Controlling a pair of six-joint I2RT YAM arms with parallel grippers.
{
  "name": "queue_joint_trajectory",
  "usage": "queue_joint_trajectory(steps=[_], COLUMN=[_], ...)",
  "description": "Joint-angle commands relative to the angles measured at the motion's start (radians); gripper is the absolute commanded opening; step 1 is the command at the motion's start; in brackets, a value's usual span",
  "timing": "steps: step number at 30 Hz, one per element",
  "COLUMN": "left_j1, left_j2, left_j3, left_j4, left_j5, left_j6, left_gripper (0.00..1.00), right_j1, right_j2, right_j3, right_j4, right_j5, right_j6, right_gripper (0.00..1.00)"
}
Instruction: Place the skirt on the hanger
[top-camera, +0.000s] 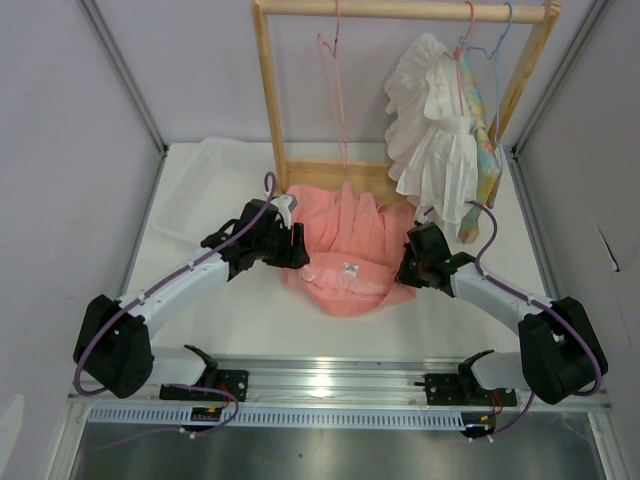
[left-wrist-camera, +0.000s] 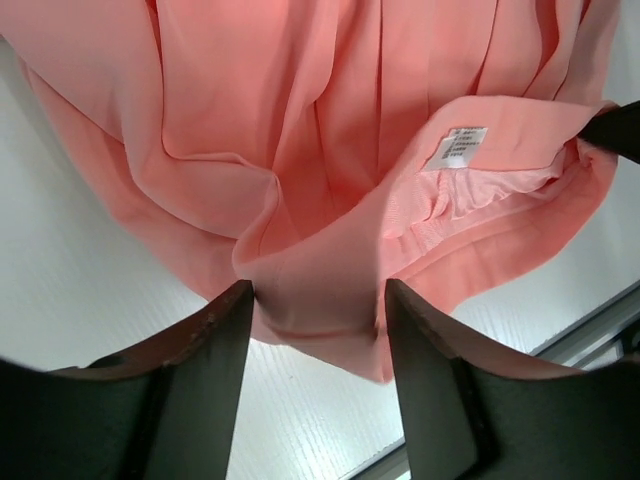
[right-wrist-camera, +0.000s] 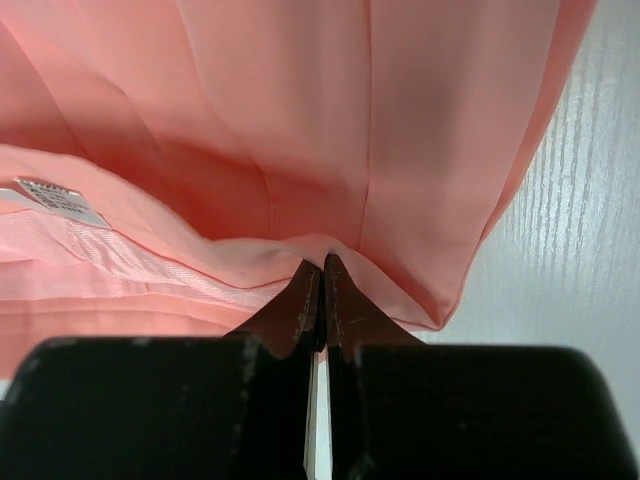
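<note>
From above, both arms are reaching inward over the white table (top-camera: 250, 330) with elbows bent. The left gripper (top-camera: 298, 247) and right gripper (top-camera: 408, 262) are meeting opposite edges of the salmon-pink skirt (top-camera: 345, 240), which is lying crumpled before the wooden rack (top-camera: 268, 100). The thin pink hanger (top-camera: 335, 90) is hanging from the rack's rail, apart from the skirt. At the left wrist, the dark fingers (left-wrist-camera: 225, 340) are standing spread and released, a fold of waistband bulging between them near the white label (left-wrist-camera: 458, 147). At the right wrist, the fingers (right-wrist-camera: 290, 310) are pressing together, pinching the skirt's puckered edge.
</note>
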Motion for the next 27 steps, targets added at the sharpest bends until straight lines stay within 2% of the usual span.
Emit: queue_joint_trajectory(steps=[1,7,9,13,15,16,18,22,27], left_j1=[-0.007,-0.012,-0.032,-0.168,-0.196,-0.220,-0.266,-0.340,-0.435], left_j2=[-0.074,-0.128,-0.125,-0.059,-0.031,-0.014,-0.004,0.018,0.006], left_j3=[0.053,0.087,0.082,0.084,0.069,0.055,0.055,0.070,0.055], left_j4=[0.005,0.007,0.019,0.030,0.059,0.068,0.088,0.078,-0.001], left_j5=[0.005,0.017,0.016,-0.052,-0.050,-0.040,-0.029,-0.035,-0.222], left_j6=[0.044,0.044,0.044,0.057,0.034,0.027,0.029,0.060,0.084], left_gripper=[0.62,0.62,0.62,0.61,0.60,0.59,0.59,0.59,0.60], right_j1=[0.010,0.021,0.023,0.030,0.039,0.056,0.064,0.062,0.055], right_j2=[-0.001,-0.044,-0.061,-0.056,-0.055,-0.061,-0.073,-0.062,-0.033], right_j3=[0.048,0.019,0.013,0.010,0.016,0.021,0.019,0.012,0.025], right_j4=[0.035,0.032,0.016,0.012,-0.002,-0.011,-0.024,-0.030,-0.027], right_j5=[-0.015,-0.021,-0.021,-0.029,-0.029,-0.026,-0.005,0.002,0.011], right_j6=[-0.027,-0.040,-0.044,-0.043,-0.046,-0.047,-0.047,-0.043,-0.041], right_gripper=[0.00,0.00,0.04,0.08,0.11,0.16,0.20,0.11,0.09])
